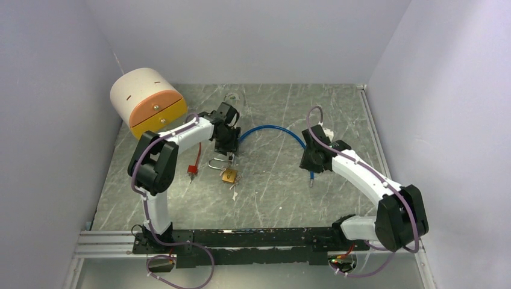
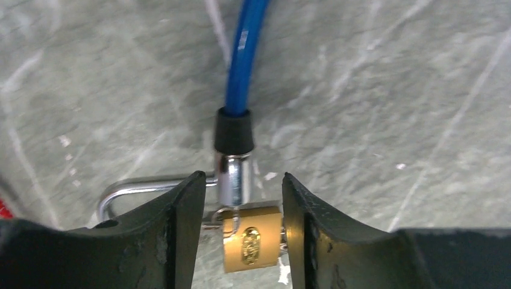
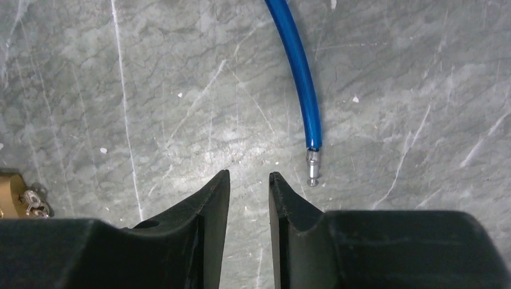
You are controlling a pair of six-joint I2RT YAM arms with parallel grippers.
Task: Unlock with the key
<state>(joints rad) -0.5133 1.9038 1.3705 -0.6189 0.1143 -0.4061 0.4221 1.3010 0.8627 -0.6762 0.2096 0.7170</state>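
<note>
Padlock: small brass padlock body (image 2: 252, 238), lying flat on the counter between the left jaws, low in the left wrist view. Sliver of counter showing on its left side. Right side just beside the other jaw, touching or not, cannot tell.
Shackle: silver steel U-shaped shackle (image 2: 138, 186), reaching out leftward from the body and passing behind the jaw on that side.
Left jaws: moderately apart, astride the padlock, not clamped on it.
Right jaws: parted by a narrow gap, holding nothing, only bare counter between them, well apart from the padlock.
Key: small silvery key (image 3: 33, 203), right against the brass body at the left edge of the right wrist view. In the lock or merely beside it, cannot tell.
Cable: glossy blue plastic-coated cable (image 1: 271, 129), arcing across the counter between the two arms. One end with a black sleeve (image 2: 235, 132) and a chrome ferrule (image 2: 234, 177) meeting the padlock's top. Other end, a small metal tip (image 3: 312, 170), lying just beyond the right jaws, to their right.
Counter: grey-green stone-patterned counter (image 1: 337, 120), flat, pale-veined, faintly shiny.
Room: pale lilac walls (image 1: 253, 36) on three sides. Aluminium rail (image 1: 108, 241) along the near edge.
Other things: cream cylindrical box with an orange drawer front (image 1: 147, 102) in the far-left corner. Small red piece (image 1: 193, 169) left of the shackle.
Jaw surfaces: matte black, scuffed on the inner faces.
</note>
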